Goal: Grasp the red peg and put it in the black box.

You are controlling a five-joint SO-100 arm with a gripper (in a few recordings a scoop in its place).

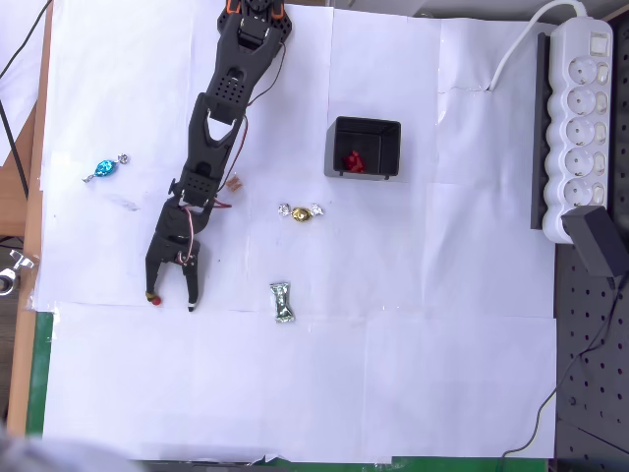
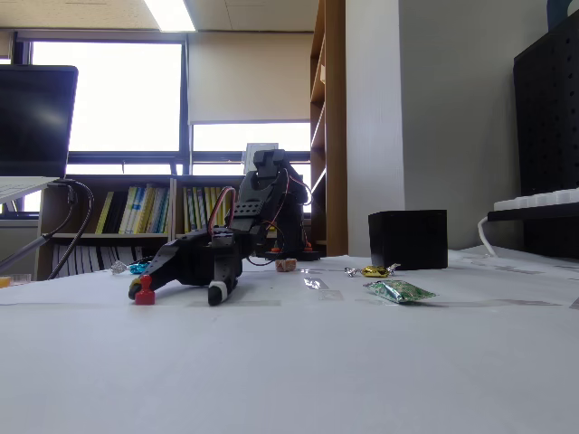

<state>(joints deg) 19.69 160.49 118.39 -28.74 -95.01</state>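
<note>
A tiny red peg [image 1: 154, 299] [image 2: 144, 291] stands on the white paper, right at the tip of the gripper's left finger as the overhead view shows it. I cannot tell whether the finger touches it. My black gripper [image 1: 172, 300] [image 2: 178, 289] lies low over the table and is open, with nothing gripped between its fingers. The black box [image 1: 365, 147] [image 2: 408, 239] sits up and to the right of the arm, well away from the gripper. Some red pieces lie inside it.
A blue candy [image 1: 103, 169] lies left of the arm. A copper-brown candy [image 1: 234, 183] sits beside the arm, a gold candy [image 1: 301, 211] below the box, a green candy [image 1: 283, 302] right of the gripper. A white power strip [image 1: 580, 128] lines the right edge.
</note>
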